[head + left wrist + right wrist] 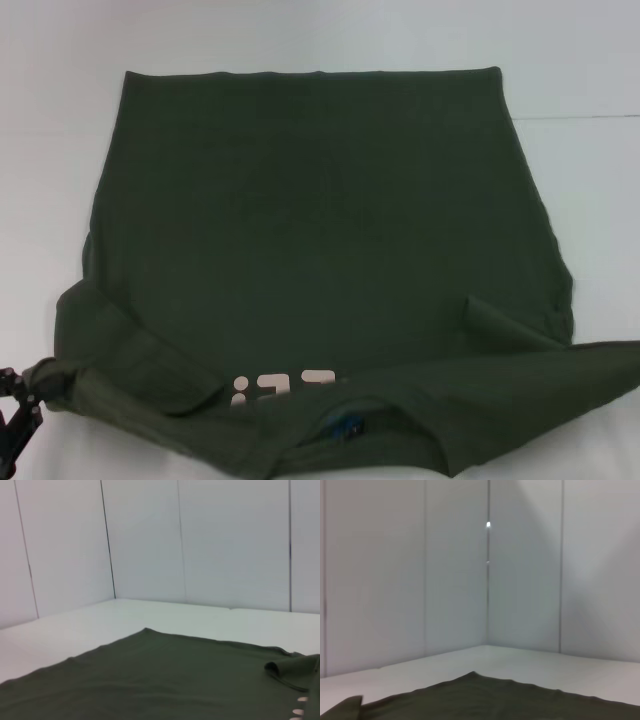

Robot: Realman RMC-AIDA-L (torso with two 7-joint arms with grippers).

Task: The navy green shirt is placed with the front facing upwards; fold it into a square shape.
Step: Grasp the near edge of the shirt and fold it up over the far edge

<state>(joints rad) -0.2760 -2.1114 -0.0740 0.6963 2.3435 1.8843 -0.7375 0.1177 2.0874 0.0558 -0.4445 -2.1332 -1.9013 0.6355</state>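
The white table (580, 60) carries the dark green shirt (320, 230), which covers most of its middle, with the straight hem toward the far edge and bare strips open along the far, left and right edges. At the near edge the sleeves are folded inward on either side of the pink print (285, 388) and the blue neck label (348, 426). The left gripper (22, 395) at the near left corner is closed on the bunched left shoulder; the right gripper is out of sight.

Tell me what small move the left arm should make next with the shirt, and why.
Probably carry the gathered shoulder toward the far hem of the dark green shirt and lay it flat. In the head view the left gripper sits at the near left corner against bunched cloth, the near edge is already turned over the pink print, and the far hem lies flat. The right gripper is not in view.
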